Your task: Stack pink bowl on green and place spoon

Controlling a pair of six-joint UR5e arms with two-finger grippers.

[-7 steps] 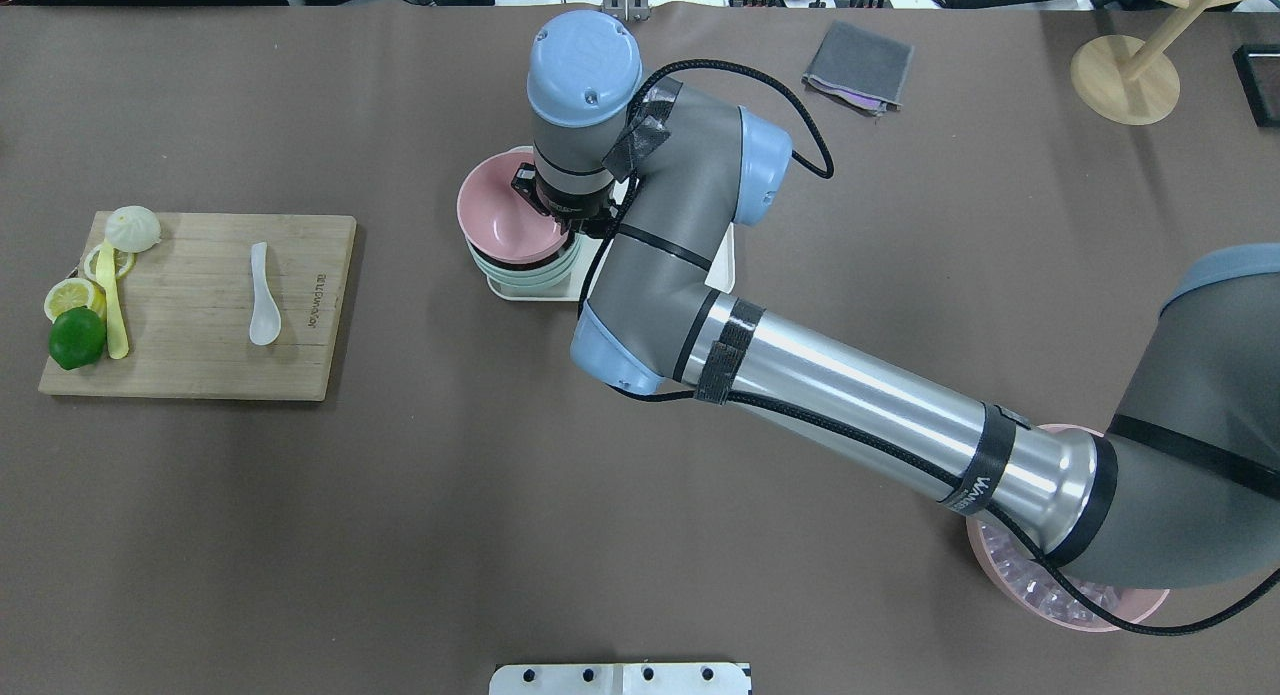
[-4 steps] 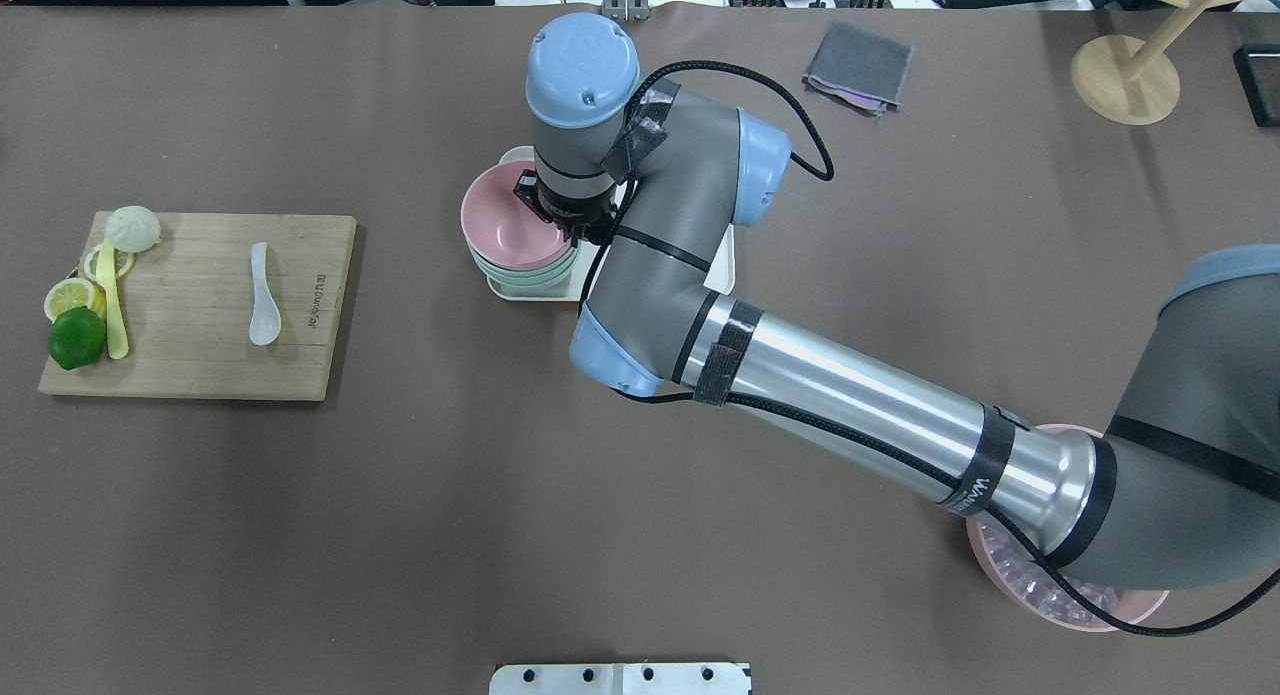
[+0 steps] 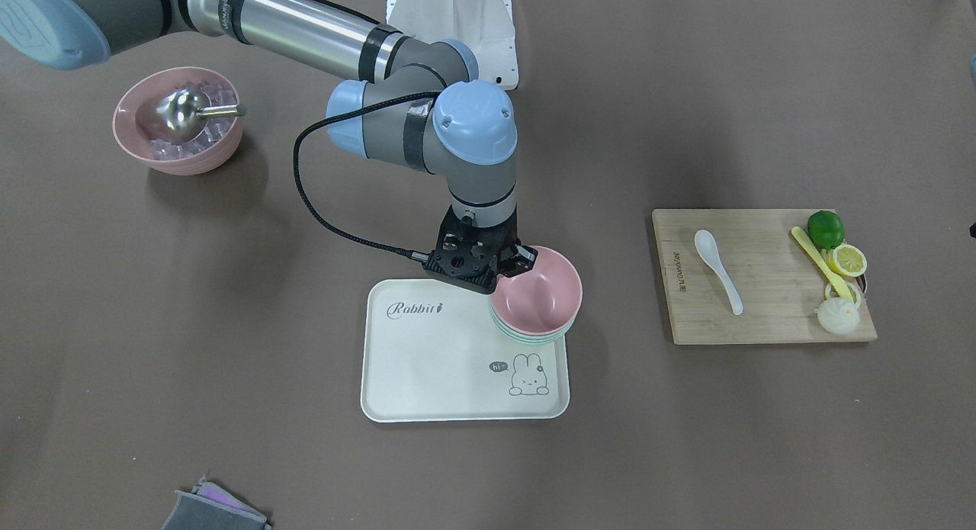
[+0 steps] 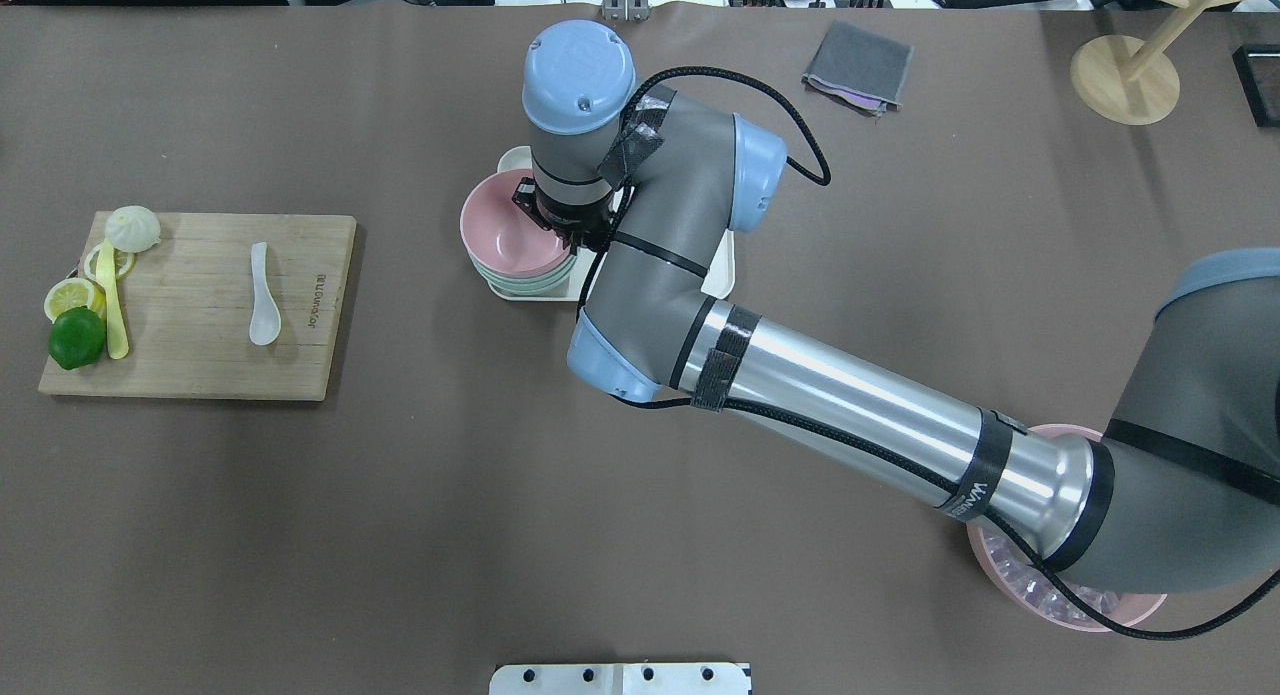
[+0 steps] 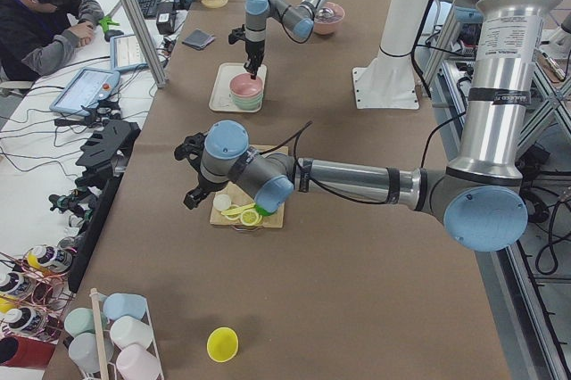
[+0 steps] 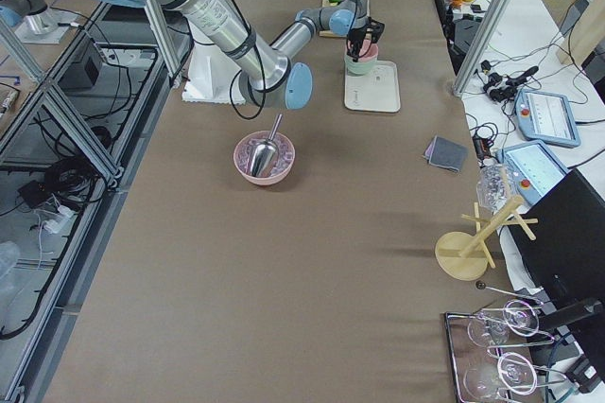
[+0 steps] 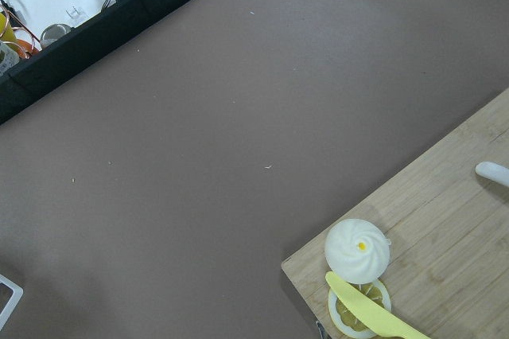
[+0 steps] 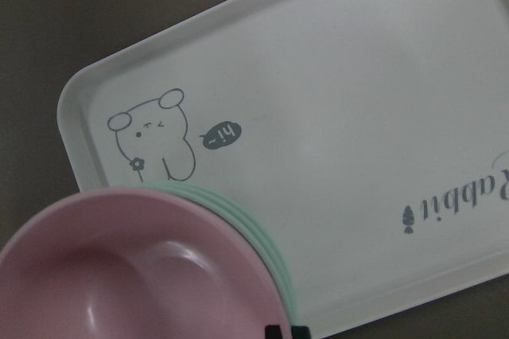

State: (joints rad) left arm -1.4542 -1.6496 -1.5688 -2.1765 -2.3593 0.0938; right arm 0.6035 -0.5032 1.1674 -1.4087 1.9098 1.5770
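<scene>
The right jaws are closed on the rim of the pink bowl (image 3: 537,293), which sits nested on the green bowl (image 8: 258,231) stack at the tray's (image 3: 427,362) left corner. Whether the left jaws are parted cannot be told. The white spoon (image 3: 720,274) lies on the cutting board (image 3: 770,286) far to the left.

Pink bowls (image 3: 537,293): two. Green bowls (image 8: 266,247): three rims showing. Tray (image 3: 427,362): one. Cutting board (image 3: 770,316): one. White spoon (image 3: 717,267): one. Yellow knife (image 3: 820,263): one. Lime (image 3: 826,228): one. Lemon slices (image 3: 848,260): two. Bun (image 3: 839,316): one. Metal scoop (image 3: 179,110): one. Grey cloth (image 4: 858,65): one. Wooden stand (image 4: 1124,80): one.
</scene>
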